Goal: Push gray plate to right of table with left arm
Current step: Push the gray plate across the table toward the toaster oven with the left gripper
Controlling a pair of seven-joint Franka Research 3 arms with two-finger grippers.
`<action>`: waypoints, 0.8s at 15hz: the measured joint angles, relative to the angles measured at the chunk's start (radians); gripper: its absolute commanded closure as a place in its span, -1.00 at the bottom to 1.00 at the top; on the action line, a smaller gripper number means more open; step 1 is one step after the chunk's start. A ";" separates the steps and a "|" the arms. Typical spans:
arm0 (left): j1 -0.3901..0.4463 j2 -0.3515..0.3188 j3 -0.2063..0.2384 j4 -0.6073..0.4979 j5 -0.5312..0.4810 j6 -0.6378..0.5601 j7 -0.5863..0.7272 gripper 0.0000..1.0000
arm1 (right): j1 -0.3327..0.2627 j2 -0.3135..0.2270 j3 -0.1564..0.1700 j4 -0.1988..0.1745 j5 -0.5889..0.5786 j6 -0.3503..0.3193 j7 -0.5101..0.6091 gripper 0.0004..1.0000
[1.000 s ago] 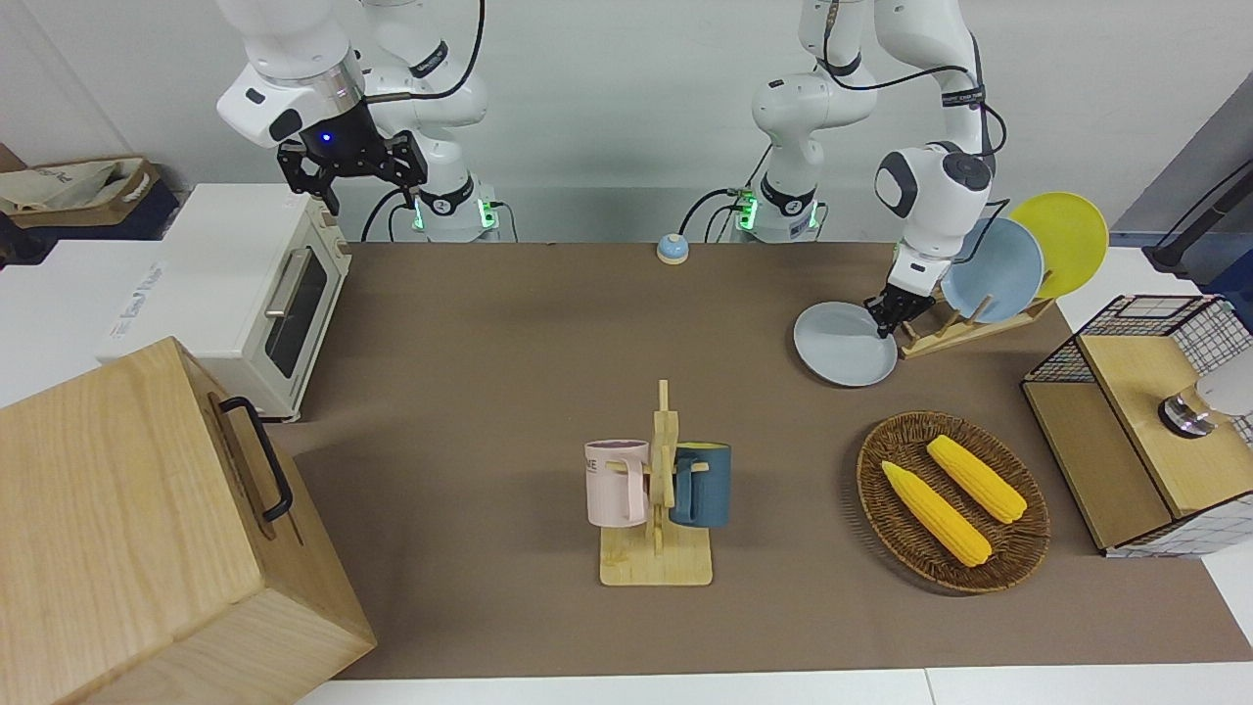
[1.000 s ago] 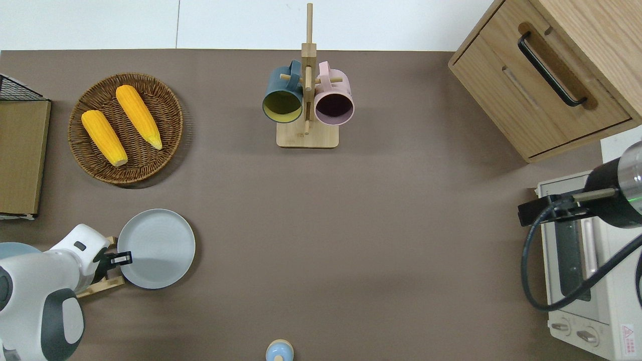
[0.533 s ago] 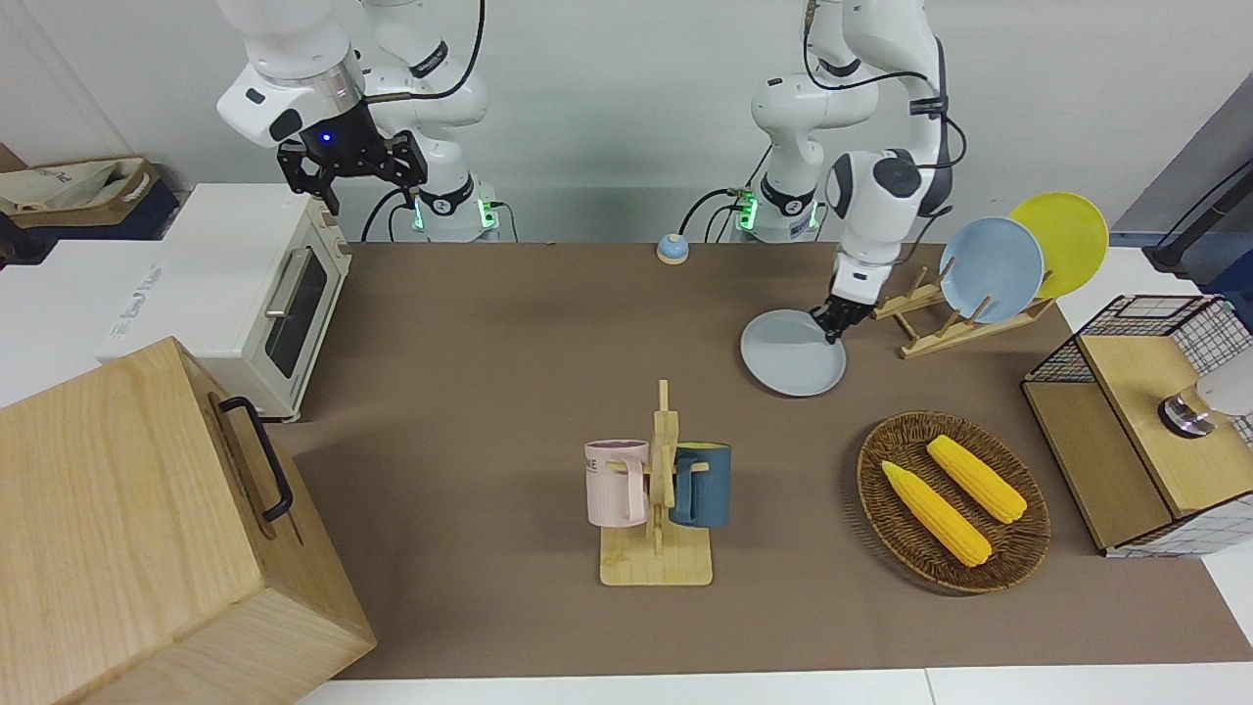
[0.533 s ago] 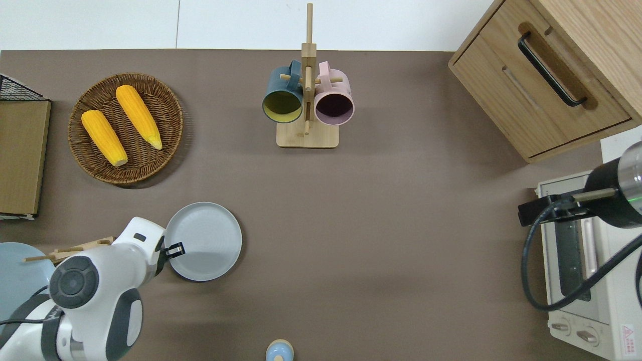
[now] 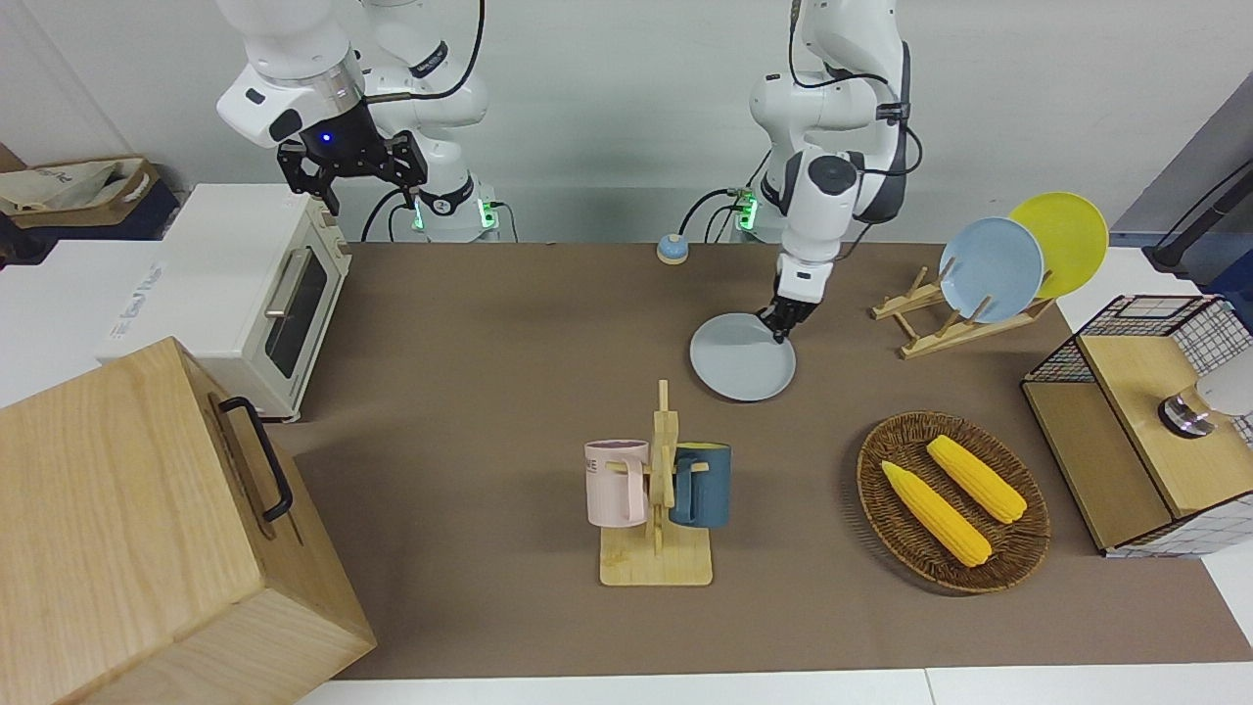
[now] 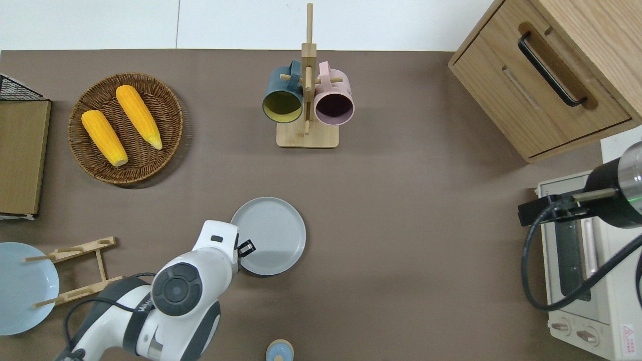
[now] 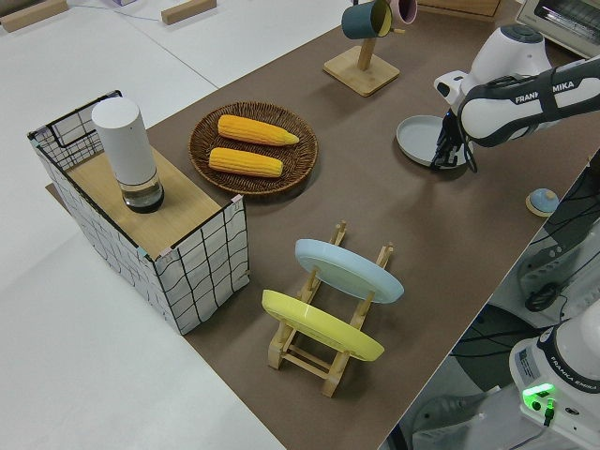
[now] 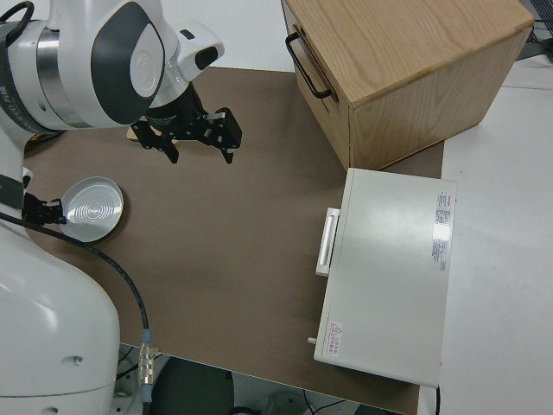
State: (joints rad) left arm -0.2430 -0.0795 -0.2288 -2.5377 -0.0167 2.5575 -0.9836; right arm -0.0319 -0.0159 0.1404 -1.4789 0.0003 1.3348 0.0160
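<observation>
The gray plate (image 5: 742, 356) (image 6: 268, 235) (image 7: 420, 137) (image 8: 95, 207) lies flat on the brown table (image 5: 489, 392), nearer to the robots than the mug rack and about mid-table. My left gripper (image 5: 780, 328) (image 6: 246, 248) (image 7: 441, 157) is down at table level, shut. Its tip rests against the plate's rim on the side toward the left arm's end. It holds the plate by its rim. My right gripper (image 5: 374, 191) (image 8: 200, 151) is parked, fingers spread open.
A mug rack (image 5: 658, 490) carries a pink and a blue mug. A wicker basket (image 5: 1018, 548) holds two corn cobs. A wooden plate rack (image 5: 964, 328) holds sky-blue and yellow plates. A toaster oven (image 5: 264, 294), wooden box (image 5: 147, 529), wire-sided cabinet (image 5: 1145, 441) and small bell (image 5: 672, 249) line the edges.
The left gripper has swept from beside the plate rack toward the right arm's end, sliding the gray plate along with it to mid-table. The right arm has not moved.
</observation>
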 measured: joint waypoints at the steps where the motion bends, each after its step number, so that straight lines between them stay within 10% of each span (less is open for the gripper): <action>1: -0.038 0.017 0.000 0.021 0.000 0.000 -0.055 1.00 | 0.000 0.000 0.000 0.000 0.000 0.000 0.000 -0.97; 12: -0.339 0.314 -0.003 0.360 0.206 0.001 -0.705 1.00 | 0.000 0.000 0.000 0.000 0.000 0.000 0.000 -0.97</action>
State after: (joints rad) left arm -0.5818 0.2344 -0.2321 -2.1775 0.1892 2.5582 -1.6885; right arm -0.0319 -0.0159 0.1404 -1.4789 0.0003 1.3348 0.0160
